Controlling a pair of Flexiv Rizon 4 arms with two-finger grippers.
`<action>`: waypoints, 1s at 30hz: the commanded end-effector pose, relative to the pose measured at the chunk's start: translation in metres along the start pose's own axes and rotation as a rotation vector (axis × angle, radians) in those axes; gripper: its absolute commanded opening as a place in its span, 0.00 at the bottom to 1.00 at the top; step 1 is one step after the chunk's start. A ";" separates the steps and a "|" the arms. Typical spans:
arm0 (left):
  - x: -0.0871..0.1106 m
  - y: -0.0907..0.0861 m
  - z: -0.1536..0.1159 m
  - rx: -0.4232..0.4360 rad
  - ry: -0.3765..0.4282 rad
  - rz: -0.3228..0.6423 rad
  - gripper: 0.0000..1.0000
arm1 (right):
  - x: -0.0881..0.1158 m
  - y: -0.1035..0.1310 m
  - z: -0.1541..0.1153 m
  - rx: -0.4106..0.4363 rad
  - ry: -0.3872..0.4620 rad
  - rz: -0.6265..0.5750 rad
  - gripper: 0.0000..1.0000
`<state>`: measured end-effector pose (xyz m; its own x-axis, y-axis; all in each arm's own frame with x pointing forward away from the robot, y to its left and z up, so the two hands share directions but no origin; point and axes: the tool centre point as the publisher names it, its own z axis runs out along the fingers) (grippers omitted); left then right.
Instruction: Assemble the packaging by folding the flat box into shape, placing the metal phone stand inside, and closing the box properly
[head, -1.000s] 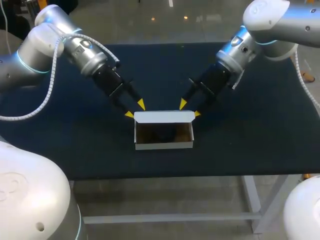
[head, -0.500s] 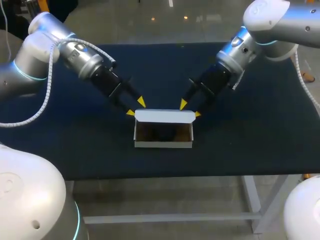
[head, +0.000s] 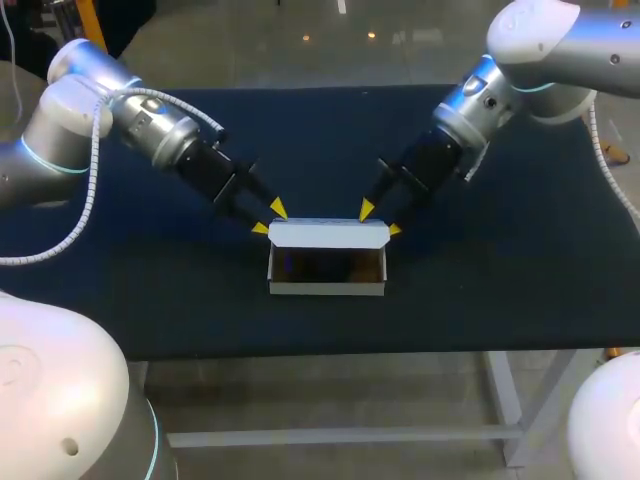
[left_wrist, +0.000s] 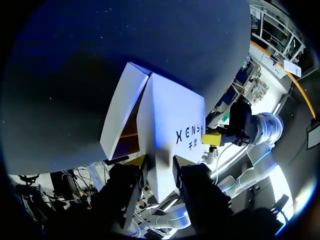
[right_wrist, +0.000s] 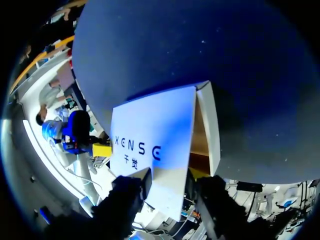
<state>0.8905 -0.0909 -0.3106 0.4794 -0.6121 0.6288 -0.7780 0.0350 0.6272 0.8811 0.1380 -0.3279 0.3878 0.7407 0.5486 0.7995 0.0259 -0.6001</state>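
One box (head: 327, 288), left hand (head: 269, 218), right hand (head: 379, 219) on lid (head: 328, 234), stand (head: 332, 266) perhaps inside

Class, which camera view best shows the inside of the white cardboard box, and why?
The head view: it looks down into the white cardboard box, showing its dark brown interior in front of the raised lid. Both wrist views show mainly the lid's outer face, with only a sliver of brown interior.
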 end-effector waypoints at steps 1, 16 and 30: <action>-0.001 0.004 0.002 0.008 0.011 0.007 0.35 | 0.003 0.004 0.001 0.012 -0.002 -0.002 0.49; -0.009 0.006 0.009 0.008 0.010 0.031 0.36 | 0.000 0.007 0.006 0.020 -0.007 -0.004 0.50; -0.015 0.008 0.017 0.008 0.001 0.052 0.36 | -0.003 0.006 0.009 0.017 -0.018 -0.016 0.52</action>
<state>0.8719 -0.0920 -0.3221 0.4380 -0.6108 0.6596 -0.8044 0.0612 0.5909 0.8792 0.1387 -0.3378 0.3685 0.7507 0.5484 0.8002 0.0442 -0.5981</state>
